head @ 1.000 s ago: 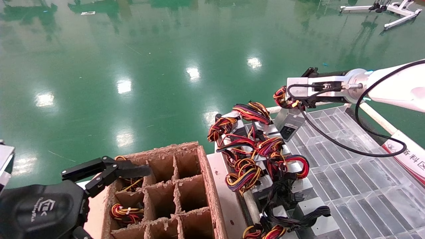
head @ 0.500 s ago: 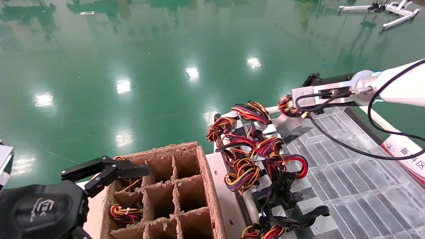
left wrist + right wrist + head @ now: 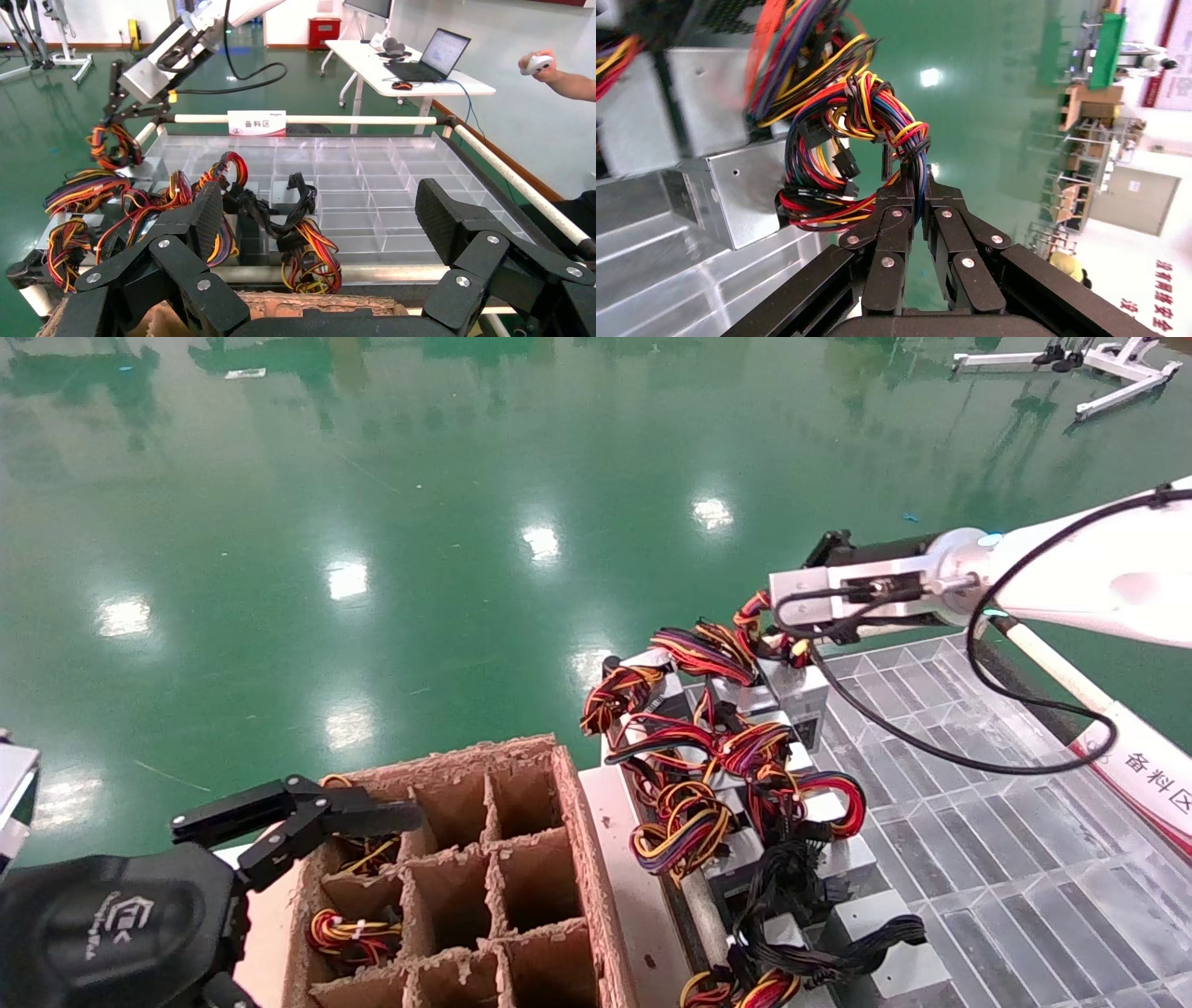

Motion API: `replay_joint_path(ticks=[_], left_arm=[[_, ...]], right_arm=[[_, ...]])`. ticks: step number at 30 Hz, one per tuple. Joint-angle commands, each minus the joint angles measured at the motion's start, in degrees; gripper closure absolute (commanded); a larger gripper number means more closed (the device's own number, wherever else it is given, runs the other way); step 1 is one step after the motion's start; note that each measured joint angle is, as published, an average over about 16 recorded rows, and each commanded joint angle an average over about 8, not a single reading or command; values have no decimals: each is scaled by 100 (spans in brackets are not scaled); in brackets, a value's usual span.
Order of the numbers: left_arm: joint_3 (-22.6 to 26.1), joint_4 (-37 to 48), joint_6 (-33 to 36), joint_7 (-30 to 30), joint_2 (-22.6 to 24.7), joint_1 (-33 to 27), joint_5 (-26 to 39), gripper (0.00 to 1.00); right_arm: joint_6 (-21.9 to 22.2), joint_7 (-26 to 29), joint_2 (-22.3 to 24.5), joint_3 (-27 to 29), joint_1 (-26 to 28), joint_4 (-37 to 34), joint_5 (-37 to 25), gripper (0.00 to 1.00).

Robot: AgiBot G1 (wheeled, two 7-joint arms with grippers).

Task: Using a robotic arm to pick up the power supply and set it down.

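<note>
Nearest, parked low at the robot's left over the cardboard divider box (image 3: pixel 570 822): left end effector (image 3: pixel 320 203), released and spread wide, taking no part. Beyond that, on the tabletop, a clear compartment tray (image 3: pixel 978 859) with a crowd of spare units (image 3: pixel 708 784) along its left edge, coloured looms tangled together, black-wired ones (image 3: pixel 801 887) toward the near end. Farther out, at the tray's far left corner: right end effector (image 3: pixel 918 203), clenched on the wire bundle (image 3: pixel 856 140) and not on the metal case. Hanging just below that pinch, the power supply (image 3: pixel 736 203), hard against the neighbouring units at the far end of the row; cannot tell whether already bearing on the tray or dangling just clear. Judged as the carry-and-place step, with the pick done and the set-down not finished. Next move: lower gently until the case sits flat in a free spot, then release, keeping the loop away from neighbouring looms so nothing snags on withdrawal. Worth expecting some swing and twist, given a hold by flexible wires alone. As for looks: small silver-grey sheet-metal case, plain faces with a small screw hole, a dark label panel on one side, and a knotted coil of red, yellow, orange, blue and black leads.
</note>
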Motion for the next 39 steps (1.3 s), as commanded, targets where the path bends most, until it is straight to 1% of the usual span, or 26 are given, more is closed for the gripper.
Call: replay_joint_path(ticks=[1, 6, 7, 8, 9, 15, 16, 17, 30, 34, 39], left_arm=[[0, 0, 0, 0, 0, 0, 0, 0], [0, 0, 0, 0, 0, 0, 0, 0], [0, 0, 0, 0, 0, 0, 0, 0], [0, 0, 0, 0, 0, 0, 0, 0], [0, 0, 0, 0, 0, 0, 0, 0], [0, 1, -1, 0, 0, 1, 0, 0], [0, 2, -1, 0, 0, 1, 0, 0], [0, 2, -2, 0, 0, 2, 0, 0], [0, 2, -1, 1, 0, 1, -1, 0], [0, 2, -2, 1, 0, 1, -1, 0], [0, 3, -1, 1, 0, 1, -1, 0]], right_arm=[[115, 25, -69, 18, -27, -17, 26, 100], [298, 93, -131, 24, -155, -71, 34, 100], [325, 106, -133, 23, -179, -79, 33, 99], [350, 117, -132, 23, -198, -85, 33, 95], [370, 125, -130, 22, -214, -89, 32, 86], [459, 156, -105, 30, -261, -102, 44, 12], [466, 158, -103, 31, -264, -103, 45, 4], [474, 160, -101, 32, -266, -104, 47, 0], [428, 174, -86, 39, -248, -110, 57, 0], [277, 254, -28, 42, -152, -169, 61, 0], [-58, 405, 56, -14, 82, -322, -21, 0]])
